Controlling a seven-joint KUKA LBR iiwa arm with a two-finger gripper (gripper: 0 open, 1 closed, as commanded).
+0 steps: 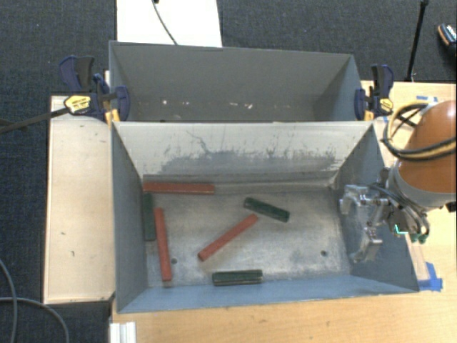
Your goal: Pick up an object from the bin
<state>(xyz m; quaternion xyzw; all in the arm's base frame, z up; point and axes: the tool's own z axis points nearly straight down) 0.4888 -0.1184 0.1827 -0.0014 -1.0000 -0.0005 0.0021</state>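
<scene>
The tool [363, 227] is hanging low by the right-hand wall of the bin [235, 156], over bare floor, and it is carrying nothing that I can make out. Whether it is open or closed I cannot tell. The nearest thing is a short green stick [266, 209], lying well apart from the tool toward the view's left and a little farther back. Its long axis is running nearly across the bin, tilting slightly. Beyond it a red stick [228, 237] is lying diagonally in the middle, and another green stick [237, 278] is resting along the front wall. The coming move is likely calling for leftward travel, with the tool straddling the chosen stick's narrow side.
</scene>
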